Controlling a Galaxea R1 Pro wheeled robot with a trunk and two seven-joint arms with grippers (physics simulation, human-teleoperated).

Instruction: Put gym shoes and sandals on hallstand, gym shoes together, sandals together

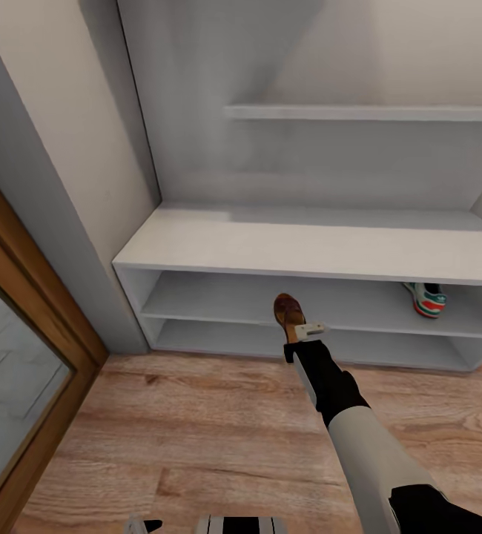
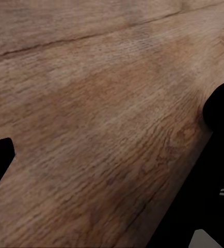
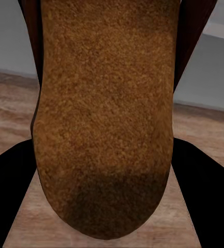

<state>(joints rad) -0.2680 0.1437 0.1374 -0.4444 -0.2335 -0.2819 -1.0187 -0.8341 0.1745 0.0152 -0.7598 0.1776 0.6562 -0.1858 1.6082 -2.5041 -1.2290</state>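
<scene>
Right tool carrying a sandal at the hallstand front.
Corridor floor nearest. Right tool clamped on sandal, held off the floor before the upper shelf slot. Left tool: open and empty. Farther right, gym shoe sits in that slot of hallstand.

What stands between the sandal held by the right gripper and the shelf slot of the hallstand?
Nothing visible. The sandal in the right gripper is in front of the open upper slot of the hallstand; the only gym shoe there sits far to the right.
</scene>
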